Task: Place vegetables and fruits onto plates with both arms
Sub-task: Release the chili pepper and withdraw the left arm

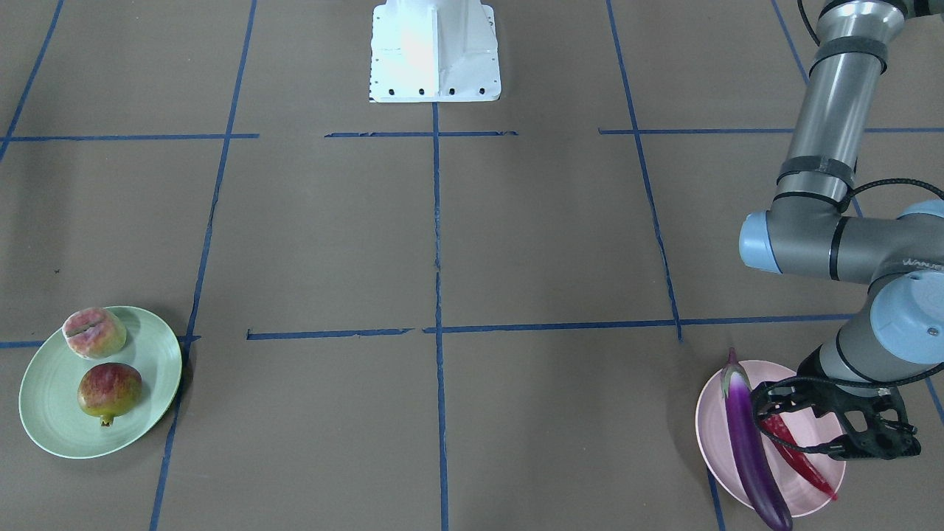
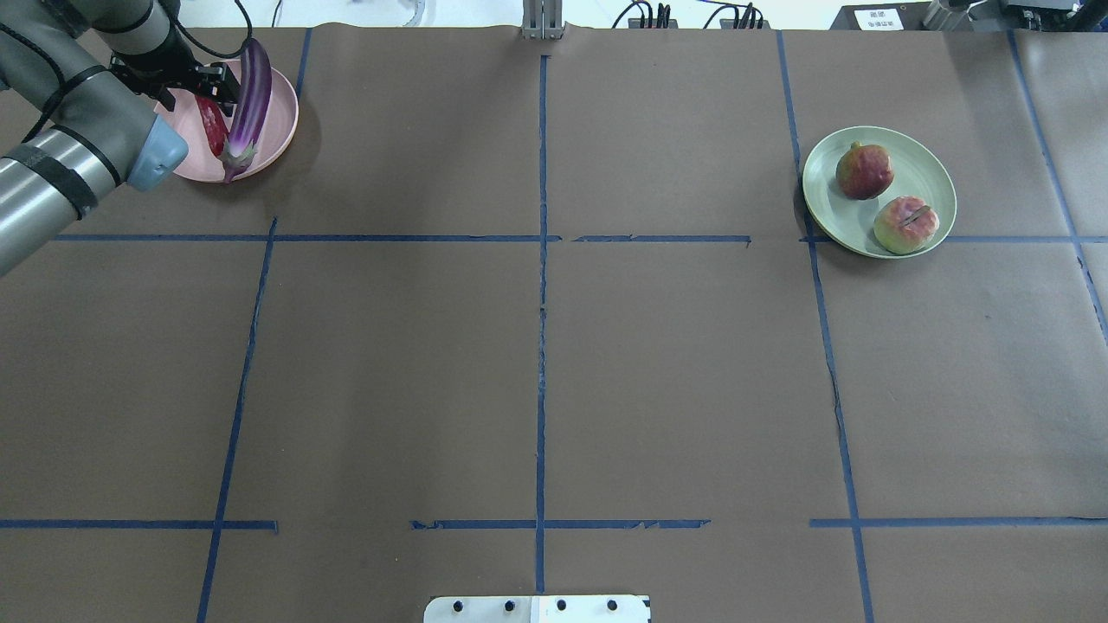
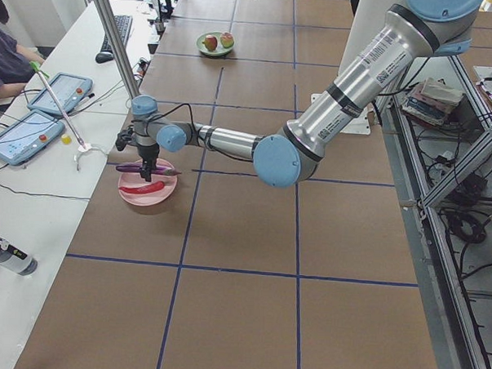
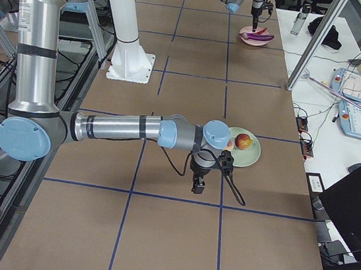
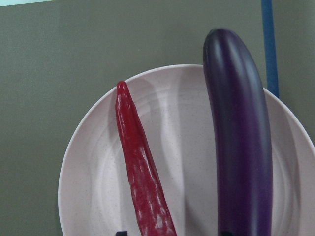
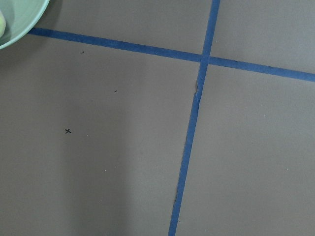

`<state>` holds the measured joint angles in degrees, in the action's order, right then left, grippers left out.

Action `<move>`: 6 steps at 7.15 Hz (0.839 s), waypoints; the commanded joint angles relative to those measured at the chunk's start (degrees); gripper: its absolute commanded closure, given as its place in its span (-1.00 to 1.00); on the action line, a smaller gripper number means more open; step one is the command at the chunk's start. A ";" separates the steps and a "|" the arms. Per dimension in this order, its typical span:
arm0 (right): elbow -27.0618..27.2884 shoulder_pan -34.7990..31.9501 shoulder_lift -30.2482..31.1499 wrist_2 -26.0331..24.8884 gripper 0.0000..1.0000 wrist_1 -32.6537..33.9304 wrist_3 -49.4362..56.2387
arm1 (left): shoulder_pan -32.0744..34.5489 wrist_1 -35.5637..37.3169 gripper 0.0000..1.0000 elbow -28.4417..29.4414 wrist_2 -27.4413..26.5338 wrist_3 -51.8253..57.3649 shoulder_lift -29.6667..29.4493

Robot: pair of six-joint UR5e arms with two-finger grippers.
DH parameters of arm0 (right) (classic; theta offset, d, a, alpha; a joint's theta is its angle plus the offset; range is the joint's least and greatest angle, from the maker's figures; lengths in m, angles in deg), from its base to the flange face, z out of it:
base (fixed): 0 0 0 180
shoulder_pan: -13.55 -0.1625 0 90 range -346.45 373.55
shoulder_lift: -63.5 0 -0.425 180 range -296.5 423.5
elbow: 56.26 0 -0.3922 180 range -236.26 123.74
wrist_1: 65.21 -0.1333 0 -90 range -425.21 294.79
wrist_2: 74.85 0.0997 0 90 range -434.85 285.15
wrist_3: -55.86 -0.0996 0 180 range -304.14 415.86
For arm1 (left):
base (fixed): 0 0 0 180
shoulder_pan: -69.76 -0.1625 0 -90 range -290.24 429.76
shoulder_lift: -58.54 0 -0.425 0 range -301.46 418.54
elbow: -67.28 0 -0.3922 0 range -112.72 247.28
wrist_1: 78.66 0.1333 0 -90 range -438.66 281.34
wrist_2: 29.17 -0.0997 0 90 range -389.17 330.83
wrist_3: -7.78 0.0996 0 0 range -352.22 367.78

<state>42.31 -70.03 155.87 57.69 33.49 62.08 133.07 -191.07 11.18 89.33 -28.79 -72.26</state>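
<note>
Tape in blue lines crosses the matte brown table (image 2: 675, 372), which carries both plates at opposite far corners. The left arm (image 1: 833, 110), smooth silver-grey tube with light-blue caps, is cut off by the frame edge in the front and overhead views. The right arm (image 4: 118, 128) shows mainly in the side view from the robot's right, stretched low over bare table just beside the mint-green plate (image 1: 51, 413). That plate, matte with faint rings, holds the two round fruits side by side: the pink-cream peach (image 1: 94, 332) with its crease and the red-green pomegranate (image 1: 109, 391) with its small crown. The pale pink plate (image 1: 712, 435) holds the long glossy purple eggplant (image 1: 746, 442), whose ends overhang the rim. Beside it lies the slim, wrinkled red chili pepper (image 1: 807, 468), partly hidden in the front view. The black left hand (image 1: 773, 413) hangs above this plate, its fingers spread apart and gripping nothing. In its wrist view only their tips peek in at the bottom edge. The right hand (image 4: 197, 188) points down at the table, too small to tell whether it is spread or closed.
</note>
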 commanded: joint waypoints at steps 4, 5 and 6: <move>0.22 0.00 0.00 0.00 -1.00 0.00 0.02 | 15.91 1.84 -1.00 -5.50 17.26 27.42 10.36; 0.22 0.00 0.00 0.00 -1.00 0.00 0.02 | 20.58 7.76 -1.00 -7.51 20.42 36.56 10.91; 0.39 0.00 0.09 0.00 -1.00 0.00 0.02 | 24.20 17.13 -1.00 -10.49 20.71 45.96 11.00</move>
<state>42.55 -70.03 155.89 57.69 33.49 62.10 152.28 -182.92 3.67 108.23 5.99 -61.94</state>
